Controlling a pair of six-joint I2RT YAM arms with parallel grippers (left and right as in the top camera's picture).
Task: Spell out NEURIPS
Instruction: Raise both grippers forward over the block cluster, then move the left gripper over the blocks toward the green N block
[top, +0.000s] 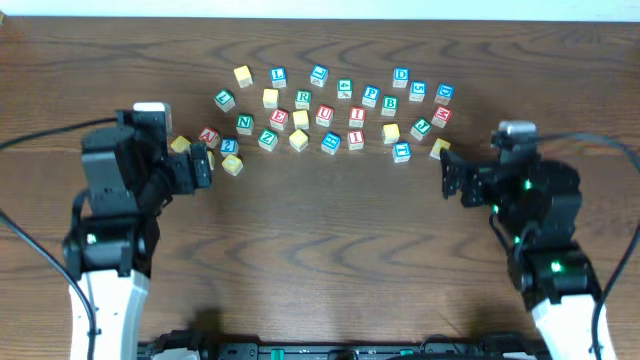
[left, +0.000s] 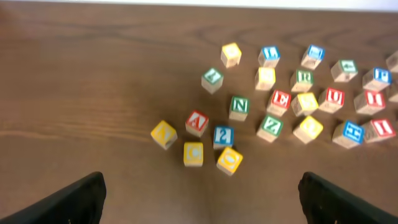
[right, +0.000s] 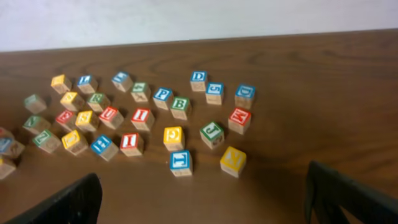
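NEURIPS cubes (top: 324, 115) lay jumbled among lookalikes on the bench (top: 320, 270), none lined up yet, so the spelling looked barely begun. Nearest me, the left end effector (top: 203, 166) and the right end effector (top: 447, 176) both hung over the bench, fingers spread wide, nothing between them. Just past the left one sat a tight knot of yellow cubes (left: 193, 154), a blue cube (left: 223, 136) and the A cube (left: 197, 122); I could not tell which yellow face, if any, carried the S. A little farther stood the green-framed N cube (left: 239, 106), with the Z cube (left: 270, 127) close beside it and the E cube (left: 280, 99) just beyond that. I reckoned the left arm ought to begin with N, coming straight down so its fingers straddled that cube alone and left Z unbumped. Farther along ran the U cube (left: 334, 97) and the I cube (right: 142, 116), and at the back the R cube (left: 303, 77) and the P cube (right: 163, 95), the latter just beside the B cube (right: 180, 106). The bare strip of bench in front seemed the sensible place to set the row.
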